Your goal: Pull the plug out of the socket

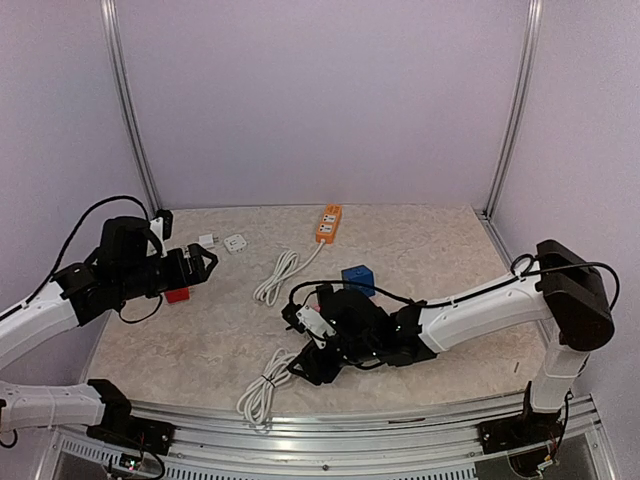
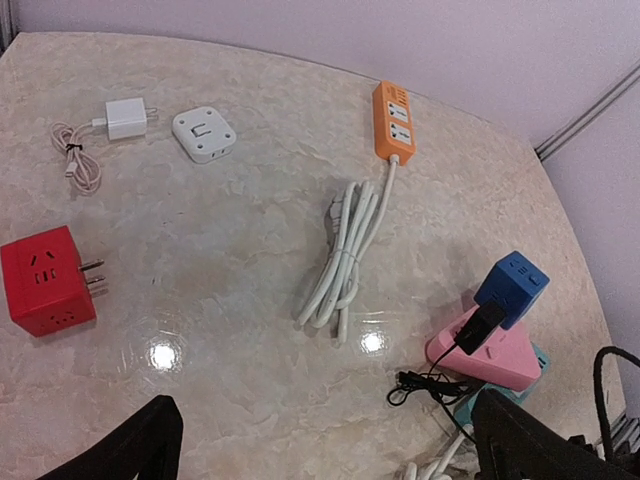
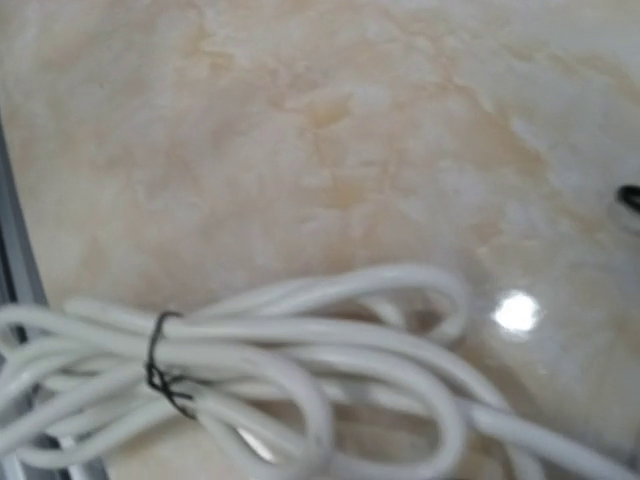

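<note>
A black plug sits in a pink socket, with its thin black cord coiled in front, low right in the left wrist view. In the top view my right gripper hovers over that spot and hides them. Its fingers do not show in the right wrist view, which holds only a tied white cable bundle. My left gripper is open and empty above the table, far left of the socket.
A red cube socket, a white charger, a white square adapter, an orange power strip with its coiled white cable and a blue cube lie around. Another white bundle lies by the front rail.
</note>
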Available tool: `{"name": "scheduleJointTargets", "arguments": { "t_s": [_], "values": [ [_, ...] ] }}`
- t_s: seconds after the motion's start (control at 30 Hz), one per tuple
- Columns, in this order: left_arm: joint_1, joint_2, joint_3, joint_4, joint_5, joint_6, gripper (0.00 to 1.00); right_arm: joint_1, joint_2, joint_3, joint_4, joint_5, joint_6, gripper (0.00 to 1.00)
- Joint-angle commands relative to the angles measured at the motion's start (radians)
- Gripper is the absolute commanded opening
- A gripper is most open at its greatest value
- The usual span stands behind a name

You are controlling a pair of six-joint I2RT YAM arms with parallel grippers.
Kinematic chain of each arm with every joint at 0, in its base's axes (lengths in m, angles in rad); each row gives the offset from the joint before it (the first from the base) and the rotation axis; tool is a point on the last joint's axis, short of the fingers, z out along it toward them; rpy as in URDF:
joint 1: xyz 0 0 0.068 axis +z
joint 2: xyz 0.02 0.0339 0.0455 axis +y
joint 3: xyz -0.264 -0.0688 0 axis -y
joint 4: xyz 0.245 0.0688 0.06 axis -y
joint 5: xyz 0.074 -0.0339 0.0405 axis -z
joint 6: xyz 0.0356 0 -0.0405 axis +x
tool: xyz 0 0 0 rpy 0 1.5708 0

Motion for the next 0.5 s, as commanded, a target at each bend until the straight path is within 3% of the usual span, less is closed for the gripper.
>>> {"name": "scheduleJointTargets", "arguments": {
  "t_s": [0.0,0.03,0.07,0.47],
  "values": [
    [-0.042,0.089,-0.004,0.079,0.079,0.072,0.99,-0.007,-0.117,-0.039,-0.022,0.061,0.027,0.64],
    [-0.055,0.123,0.006,0.093,0.097,0.089,0.99,-0.008,-0.141,-0.047,-0.031,0.073,0.043,0.75],
    [-0.066,0.17,0.016,0.107,0.125,0.106,0.99,-0.012,-0.167,-0.051,-0.043,0.1,0.057,0.78],
    [-0.154,0.615,0.275,0.238,0.39,0.305,0.99,-0.172,-0.493,-0.373,-0.042,0.134,0.352,0.77]
  ]
}}
